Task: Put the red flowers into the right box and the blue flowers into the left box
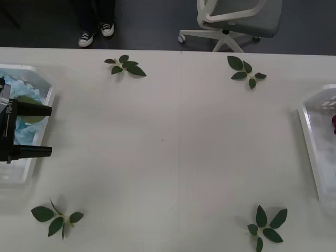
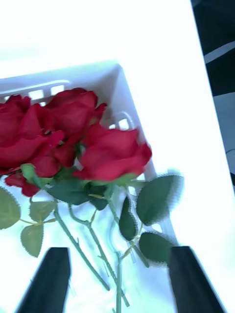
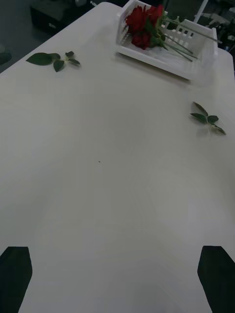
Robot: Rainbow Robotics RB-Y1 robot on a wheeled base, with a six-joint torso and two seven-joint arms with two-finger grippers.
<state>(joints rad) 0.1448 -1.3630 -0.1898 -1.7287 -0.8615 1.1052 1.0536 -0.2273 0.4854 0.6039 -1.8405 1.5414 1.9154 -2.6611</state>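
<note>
Red roses (image 2: 73,142) lie heaped in the right box (image 2: 115,73), blooms against its end wall, stems trailing back between the right gripper's (image 2: 117,281) spread black fingers (image 2: 49,283), which pinch nothing. In the left wrist view the same box (image 3: 166,56) sits at the desk's (image 3: 112,161) far edge with the roses (image 3: 144,24) inside. At the other edge of the desk, the left gripper (image 1: 32,131) hangs over the left box (image 1: 44,100), fingers apart and empty, with pale blue flowers (image 1: 18,92) resting in the tray beneath. Four loose leaf sprigs (image 1: 126,66) dot the bare desk between the trays; no flower lies out on it, so the sorting looks done or nearly so.

The risk now sits with the right arm. One rose's leaves (image 2: 156,200) drape across the tray rim, and the stems run between the open fingers; a careless lift or a closing twitch could snag a stem and drag the bunch out over the wall. On the left, the fingers hover well above the soft blue heads, and only a low sideways sweep might catch petals or nudge the light tray off the desk's edge.
</note>
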